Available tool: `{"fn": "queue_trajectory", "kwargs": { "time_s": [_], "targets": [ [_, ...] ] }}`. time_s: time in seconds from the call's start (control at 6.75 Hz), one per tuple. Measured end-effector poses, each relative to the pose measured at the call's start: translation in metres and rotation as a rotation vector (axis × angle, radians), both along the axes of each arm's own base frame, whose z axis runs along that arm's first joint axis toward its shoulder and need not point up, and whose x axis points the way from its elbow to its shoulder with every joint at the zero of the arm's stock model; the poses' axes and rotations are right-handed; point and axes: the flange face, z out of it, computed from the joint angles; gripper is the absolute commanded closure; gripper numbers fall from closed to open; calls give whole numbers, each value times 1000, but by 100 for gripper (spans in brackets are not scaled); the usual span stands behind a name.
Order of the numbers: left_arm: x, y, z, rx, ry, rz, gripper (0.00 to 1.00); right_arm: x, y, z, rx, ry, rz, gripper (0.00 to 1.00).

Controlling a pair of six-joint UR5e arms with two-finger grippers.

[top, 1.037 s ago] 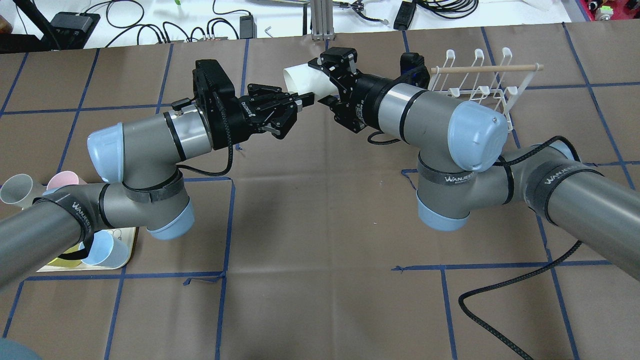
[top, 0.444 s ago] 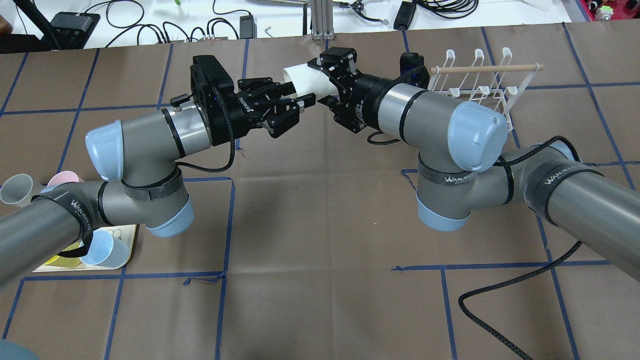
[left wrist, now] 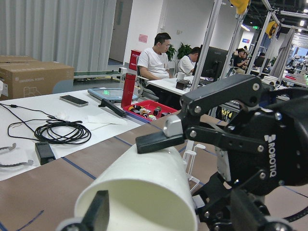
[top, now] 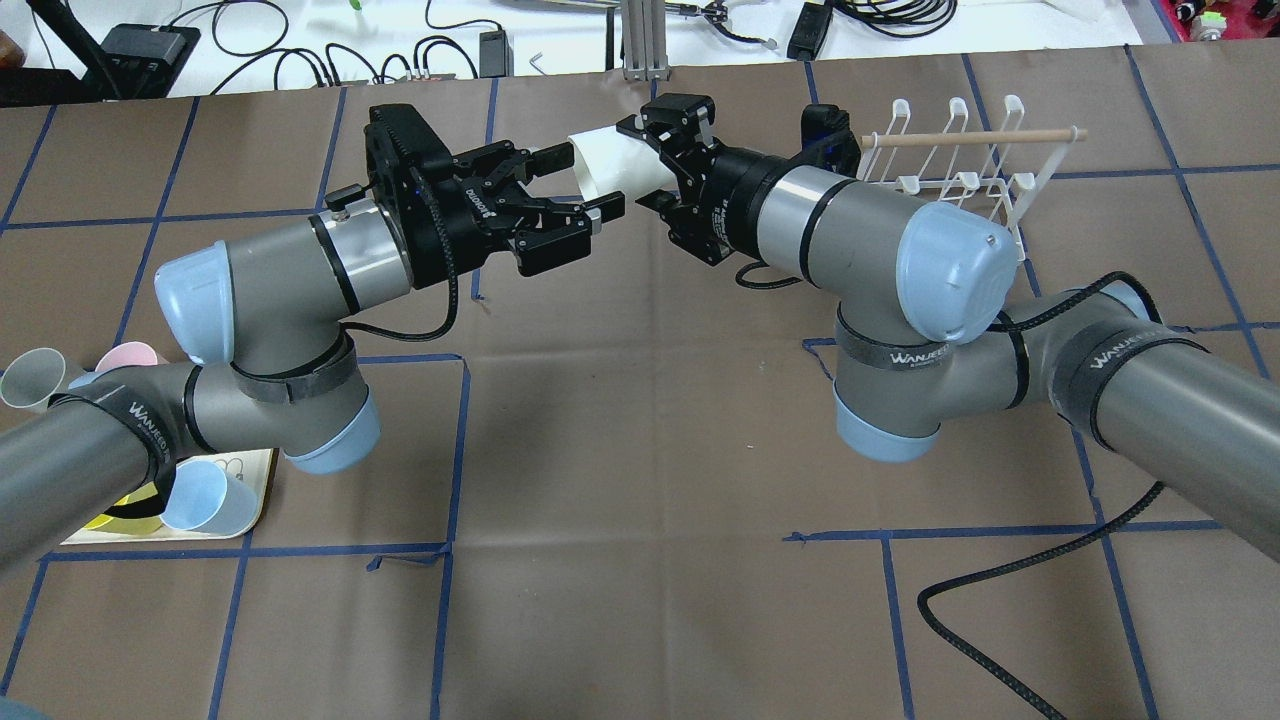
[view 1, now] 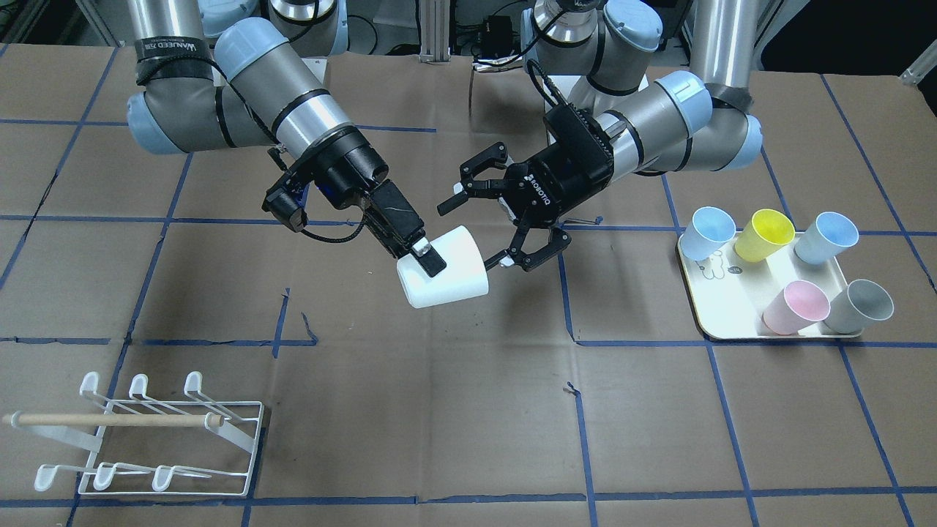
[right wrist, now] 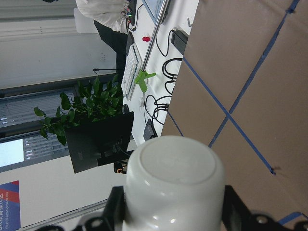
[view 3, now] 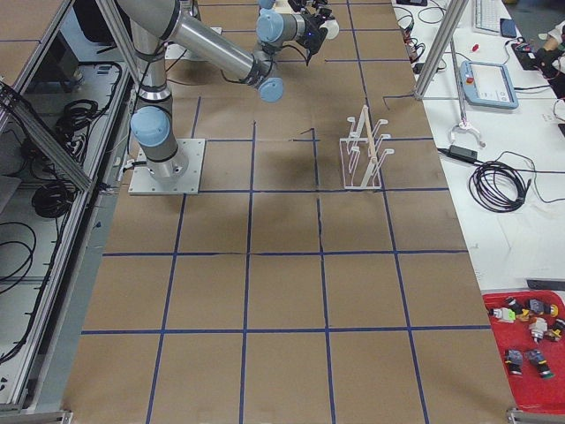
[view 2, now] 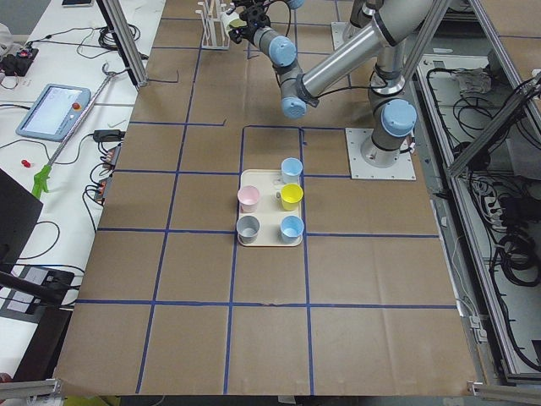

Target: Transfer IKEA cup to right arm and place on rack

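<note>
The white IKEA cup (view 1: 448, 282) hangs on its side above the table's middle, with my right gripper (view 1: 428, 263) shut on it. Overhead, the cup (top: 612, 160) sticks out leftward from the right gripper (top: 646, 165). My left gripper (top: 583, 180) is open, its fingers spread on either side of the cup's free end without pressing it. In the front view the left gripper (view 1: 468, 236) stands wide open beside the cup. The left wrist view shows the cup (left wrist: 139, 192) between its fingertips (left wrist: 151, 141). The right wrist view shows the cup (right wrist: 175, 178) close up. The white wire rack (view 1: 146, 432) stands empty.
A cream tray (view 1: 776, 337) on the robot's left carries several coloured cups. The rack (top: 960, 160) sits just behind the right arm's wrist. A black cable (top: 1000, 590) trails over the table by the right arm. People sit at desks beyond the table.
My left gripper has opened and let go of the cup, and drawn back a little to the left. The right gripper has kept hold of the cup and stayed in place.
</note>
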Motion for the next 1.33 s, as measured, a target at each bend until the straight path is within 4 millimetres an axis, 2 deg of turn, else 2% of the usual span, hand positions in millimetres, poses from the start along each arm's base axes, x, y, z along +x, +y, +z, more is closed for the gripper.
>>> {"fn": "queue_trajectory", "kwargs": {
  "time_s": [0.15,0.3,0.59,0.74,1.04,1.19,1.33],
  "targets": [
    [21,0,1,-7,9,31,8,-2,-4,2,-8,4,-7,68],
    [46,-1,-1,-9,22,61,9,-9,-12,9,-33,14,-30,78],
    [76,-16,-6,18,13,145,9,-36,-34,25,-123,87,-82,84],
    [87,-33,-7,78,-28,245,9,-48,-41,30,-194,165,-72,84],
    [109,-83,7,286,-119,444,8,-78,-57,33,-371,439,-45,84],
    [112,-105,17,407,-171,517,8,-94,-66,32,-463,619,-21,84],
    [104,-122,28,534,-254,582,4,-107,-77,30,-536,786,11,84]
  ]
}}
